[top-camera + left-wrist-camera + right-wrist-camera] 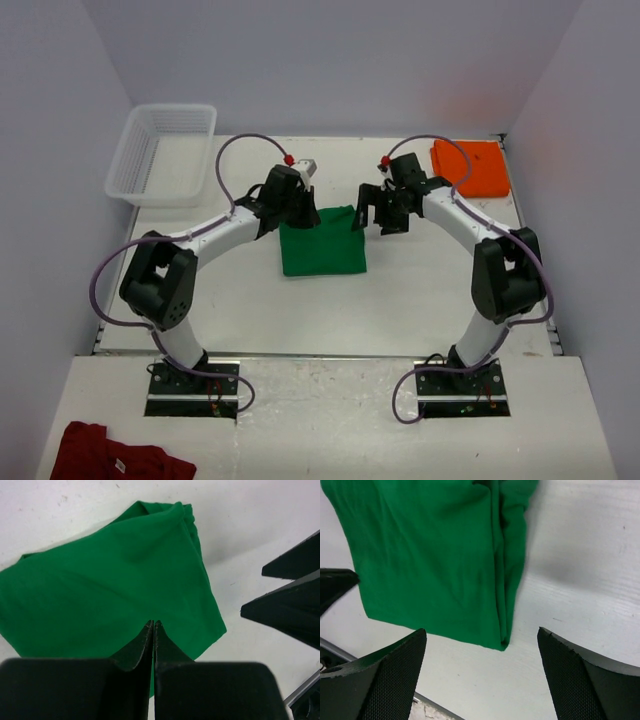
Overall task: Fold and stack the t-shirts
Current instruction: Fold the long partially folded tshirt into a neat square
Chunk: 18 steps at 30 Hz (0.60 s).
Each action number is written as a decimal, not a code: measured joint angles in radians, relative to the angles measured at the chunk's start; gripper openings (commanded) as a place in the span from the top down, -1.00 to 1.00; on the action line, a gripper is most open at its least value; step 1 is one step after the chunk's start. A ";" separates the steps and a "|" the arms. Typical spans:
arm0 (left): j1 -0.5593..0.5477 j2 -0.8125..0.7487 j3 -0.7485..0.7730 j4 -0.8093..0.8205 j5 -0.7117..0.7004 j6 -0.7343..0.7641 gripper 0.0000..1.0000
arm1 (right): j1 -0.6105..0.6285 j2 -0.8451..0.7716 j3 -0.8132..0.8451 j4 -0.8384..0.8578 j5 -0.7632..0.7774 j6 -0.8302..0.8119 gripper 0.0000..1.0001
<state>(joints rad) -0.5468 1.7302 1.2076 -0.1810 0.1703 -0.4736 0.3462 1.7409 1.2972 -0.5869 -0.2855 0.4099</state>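
Folded green shirt [322, 242] in the middle, orange shirt [470, 167] well off to its right.
The right gripper [481, 632], jaws wide and empty, is nearer the orange shirt; the left gripper [152, 626] is pinched shut.

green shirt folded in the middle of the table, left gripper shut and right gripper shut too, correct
No: the right gripper is open, jaws wide apart in the right wrist view. The green shirt lies folded, central on the table, and the left gripper is shut.
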 measured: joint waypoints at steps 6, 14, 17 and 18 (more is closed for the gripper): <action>-0.041 0.031 -0.021 0.000 -0.003 -0.010 1.00 | -0.022 0.105 0.090 -0.011 -0.056 0.012 -0.73; -0.107 0.101 -0.021 0.001 -0.002 -0.014 1.00 | -0.039 0.238 0.117 -0.053 -0.100 0.048 -0.76; -0.122 0.115 -0.028 0.001 -0.003 -0.014 1.00 | -0.045 0.257 0.126 -0.072 -0.105 0.049 -0.78; -0.124 0.118 -0.034 0.003 -0.003 -0.014 1.00 | -0.048 0.263 0.133 -0.082 -0.106 0.049 -0.78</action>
<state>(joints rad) -0.6712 1.8481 1.1740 -0.1783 0.1669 -0.4881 0.2985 2.0037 1.4300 -0.6685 -0.3920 0.4587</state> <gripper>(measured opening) 0.002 0.886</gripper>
